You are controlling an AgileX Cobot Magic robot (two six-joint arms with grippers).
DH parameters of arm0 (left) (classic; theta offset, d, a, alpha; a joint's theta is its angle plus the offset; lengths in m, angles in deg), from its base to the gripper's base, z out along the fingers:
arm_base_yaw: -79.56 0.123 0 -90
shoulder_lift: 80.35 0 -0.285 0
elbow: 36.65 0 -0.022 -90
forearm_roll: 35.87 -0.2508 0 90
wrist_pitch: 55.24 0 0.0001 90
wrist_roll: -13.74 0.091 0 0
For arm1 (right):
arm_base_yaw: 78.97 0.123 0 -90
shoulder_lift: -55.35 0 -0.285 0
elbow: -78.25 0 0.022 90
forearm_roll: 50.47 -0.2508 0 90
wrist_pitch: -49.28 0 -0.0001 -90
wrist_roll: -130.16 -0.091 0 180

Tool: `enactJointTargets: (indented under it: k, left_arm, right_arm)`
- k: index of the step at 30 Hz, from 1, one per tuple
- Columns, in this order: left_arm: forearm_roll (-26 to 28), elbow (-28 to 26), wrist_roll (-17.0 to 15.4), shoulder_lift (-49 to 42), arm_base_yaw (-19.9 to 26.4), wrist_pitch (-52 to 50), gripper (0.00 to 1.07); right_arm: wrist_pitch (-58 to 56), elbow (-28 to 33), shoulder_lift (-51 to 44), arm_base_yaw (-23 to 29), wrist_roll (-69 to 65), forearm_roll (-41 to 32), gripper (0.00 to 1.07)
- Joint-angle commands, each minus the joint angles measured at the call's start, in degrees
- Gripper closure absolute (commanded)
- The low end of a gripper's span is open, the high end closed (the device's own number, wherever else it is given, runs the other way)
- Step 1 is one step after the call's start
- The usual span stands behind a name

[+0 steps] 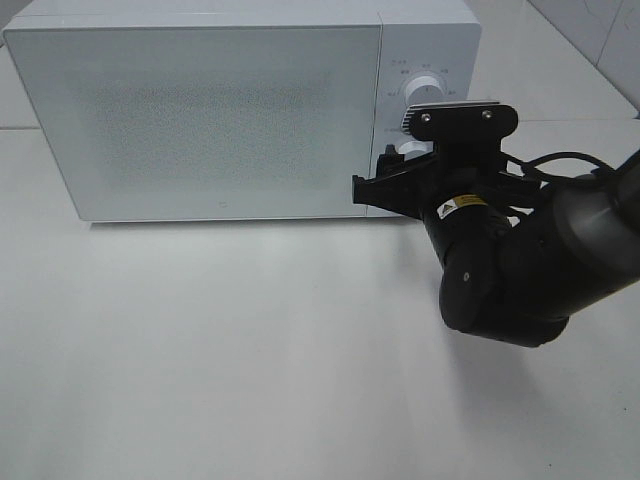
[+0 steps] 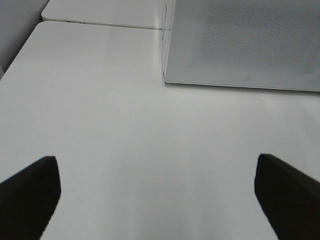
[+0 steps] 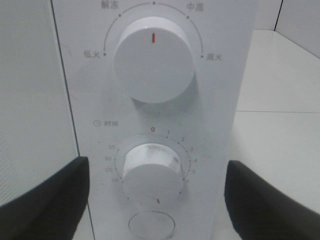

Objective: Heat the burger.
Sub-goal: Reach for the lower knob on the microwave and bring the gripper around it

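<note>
Microwave point(image 1: 240, 110), boxy white, smooth round timer dial point(image 3: 152, 172), right pincer point(image 3: 156, 200) spread

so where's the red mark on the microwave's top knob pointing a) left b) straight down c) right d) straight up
d: the red mark on the top knob points straight up at the middle dot of its arc, away from the timer knob below.

Right hand point(image 3: 156, 202) before microwave point(image 1: 200, 110) timer dial point(image 3: 151, 172)
</note>
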Motion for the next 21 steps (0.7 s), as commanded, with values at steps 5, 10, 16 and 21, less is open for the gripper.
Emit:
enactJointTargets:
  k: [5, 10, 16, 21]
  left_arm:
    - [0.46, 0.06, 0.00, -1.26, 0.17, -0.29, 0.09]
    - [0.46, 0.06, 0.00, -1.26, 0.17, -0.29, 0.09]
    - [0.46, 0.06, 0.00, -1.26, 0.17, -0.29, 0.09]
    - [0.46, 0.06, 0.00, -1.26, 0.17, -0.29, 0.09]
  right_arm:
    - [-0.52, -3.72, 3.09, -0.92, -0.40, 1.03, 0.34]
    - [-1.38, -5.33, 4.53, -1.55, -0.29, 1.15, 0.34]
    - [-1.32, -5.79, 5.04, -2.23, -0.23, 2.06, 0.34]
    - [-2.81, -8.14, 6.65, -2.86, -0.17, 2.69, 0.34]
